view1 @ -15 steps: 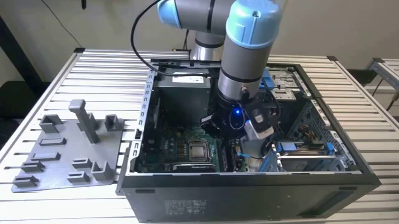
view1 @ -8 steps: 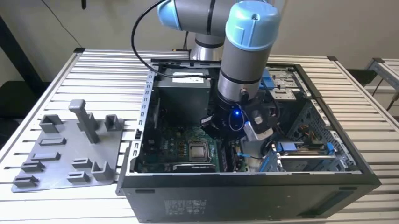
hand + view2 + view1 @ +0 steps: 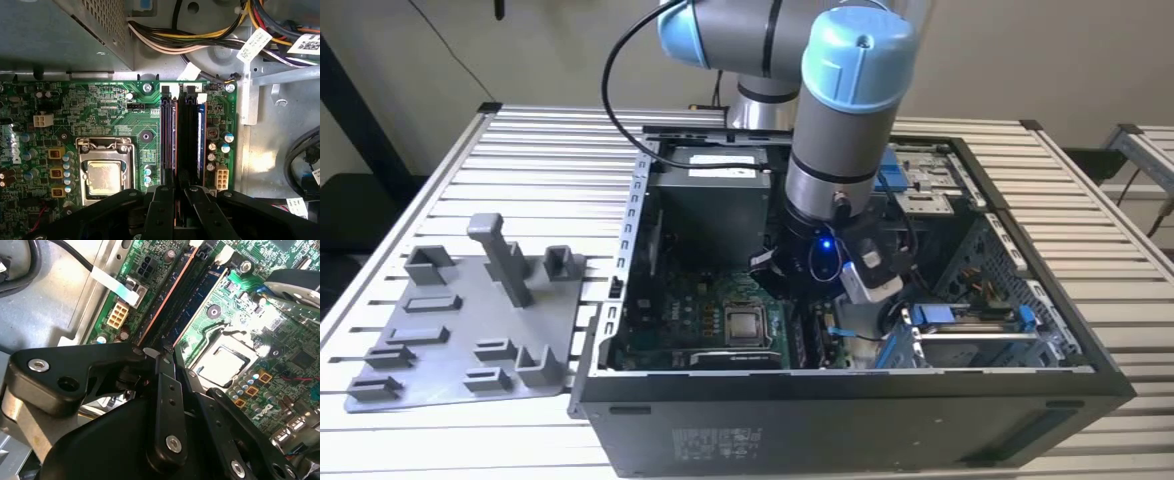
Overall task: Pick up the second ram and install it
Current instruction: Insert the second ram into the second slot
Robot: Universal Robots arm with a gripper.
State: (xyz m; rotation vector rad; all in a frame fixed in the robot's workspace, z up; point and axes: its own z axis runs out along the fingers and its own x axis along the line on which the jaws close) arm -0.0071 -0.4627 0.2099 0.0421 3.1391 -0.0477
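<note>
The second ram (image 3: 172, 142) stands on edge in the motherboard's (image 3: 100, 115) long slots, beside the CPU socket (image 3: 103, 172). The gripper (image 3: 175, 192) sits right over its near end, fingers (image 3: 160, 210) drawn narrow; whether they pinch it cannot be told.

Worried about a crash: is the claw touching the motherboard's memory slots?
Cannot tell: in the first wrist view the claw overlaps the memory slots, hiding any gap.

Tool (image 3: 167, 352) poised over motherboard (image 3: 280, 330) memory slots (image 3: 170, 295)
</note>
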